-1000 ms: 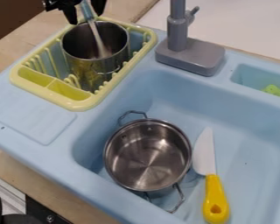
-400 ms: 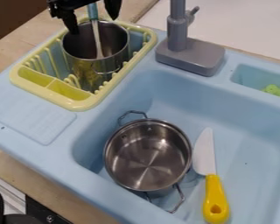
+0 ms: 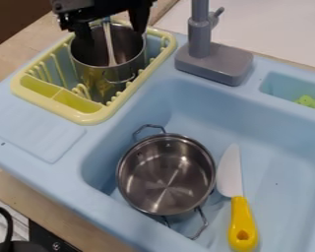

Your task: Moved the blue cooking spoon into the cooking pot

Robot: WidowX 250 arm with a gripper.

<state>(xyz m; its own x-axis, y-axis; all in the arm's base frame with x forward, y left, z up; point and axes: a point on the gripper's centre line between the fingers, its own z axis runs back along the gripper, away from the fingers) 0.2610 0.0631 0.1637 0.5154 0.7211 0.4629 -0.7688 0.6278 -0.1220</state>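
Two steel vessels are seen in the camera view, one in a rack, one in a basin. At the upper left, the black gripper (image 3: pixel 113 37) hangs over the yellow-green dish rack (image 3: pixel 88 118), its fingers parted to either side of the blue cooking spoon (image 3: pixel 110 43), not clamped on it. The spoon stands nearly upright in the tall steel vessel (image 3: pixel 98 74) within the rack; its blue upper part is partly hidden by the gripper. The cooking pot (image 3: pixel 167 172), with two wire handles, rests in the light-blue sink (image 3: pixel 272 152), well apart from the spoon. Just beside this pot, on its right in the view, lies a knife (image 3: pixel 242 221) with a white blade and a yellow handle, the handle toward the lower edge. Behind the basin rises a grey faucet (image 3: pixel 216 61); at the right, a small green object (image 3: pixel 309 102) occupies a shallow recess.
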